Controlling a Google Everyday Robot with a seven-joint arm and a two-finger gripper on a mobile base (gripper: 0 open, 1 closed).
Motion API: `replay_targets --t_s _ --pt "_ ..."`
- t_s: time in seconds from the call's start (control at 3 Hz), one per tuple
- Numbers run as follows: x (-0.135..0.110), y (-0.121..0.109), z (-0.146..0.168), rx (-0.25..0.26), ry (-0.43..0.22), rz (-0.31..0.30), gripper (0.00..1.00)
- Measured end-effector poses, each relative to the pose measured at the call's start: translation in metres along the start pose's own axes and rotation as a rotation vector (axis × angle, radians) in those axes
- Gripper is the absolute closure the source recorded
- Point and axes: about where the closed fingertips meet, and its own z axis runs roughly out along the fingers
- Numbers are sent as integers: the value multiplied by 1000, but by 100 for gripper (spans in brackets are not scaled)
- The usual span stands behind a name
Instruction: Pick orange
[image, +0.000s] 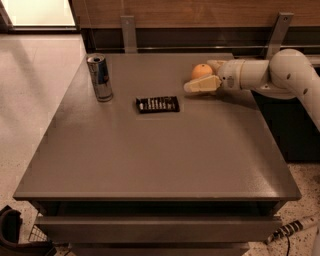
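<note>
The robot's tool (199, 76) is straddling the orange (202, 70) with fingers spread, unclenched, as the fruit is sitting near the gray tabletop's (150, 150) far edge, well apart from a drink can (100, 77).

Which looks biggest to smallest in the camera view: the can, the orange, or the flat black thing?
1. Can: tallest.
2. Flat black thing: longer but thin, close to the can, so unsure.
3. Orange: smallest, though farthest back and partly hidden by the gripper, which sits at it on the table's far right.
</note>
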Motion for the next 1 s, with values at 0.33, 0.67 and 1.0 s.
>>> replay_targets --t_s 0.33,0.67,1.0 --pt "1 2 5 -8 -7 3 36" --pt "1 3 8 -12 -7 3 59" --pt "1 5 11 -18 -7 4 83"
